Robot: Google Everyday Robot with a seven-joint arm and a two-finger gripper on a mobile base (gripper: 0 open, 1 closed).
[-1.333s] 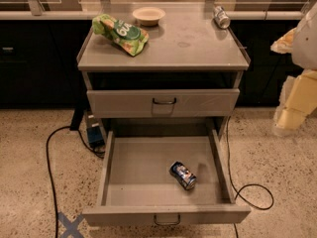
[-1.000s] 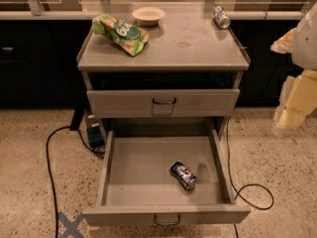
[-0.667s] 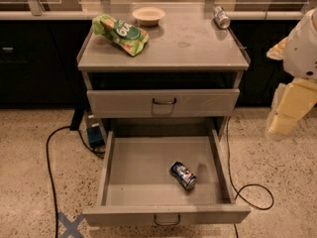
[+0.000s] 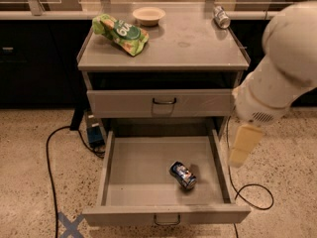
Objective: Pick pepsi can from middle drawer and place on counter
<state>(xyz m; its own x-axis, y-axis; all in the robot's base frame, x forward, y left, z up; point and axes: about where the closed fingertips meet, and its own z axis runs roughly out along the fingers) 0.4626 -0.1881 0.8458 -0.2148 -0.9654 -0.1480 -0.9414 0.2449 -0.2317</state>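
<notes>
The pepsi can (image 4: 183, 175), dark blue with white and red marks, lies on its side on the floor of the open middle drawer (image 4: 138, 182), right of centre. The counter (image 4: 188, 48) is the grey top of the cabinet above it. My white arm (image 4: 277, 78) comes in from the right. My pale gripper (image 4: 242, 145) hangs at its end, just outside the drawer's right wall. It is apart from the can, to the can's upper right, and holds nothing that I can see.
On the counter lie a green snack bag (image 4: 121, 32), a pale bowl (image 4: 149, 15) and a silver can (image 4: 221, 17) at the back right. The upper drawer front (image 4: 163, 103) is shut. Black cables (image 4: 52, 157), a blue box (image 4: 95, 133) and a tape cross (image 4: 69, 224) are on the floor.
My arm has swung in from the right edge toward the cabinet, and the gripper has come down beside the drawer's right wall. The can has not moved.
</notes>
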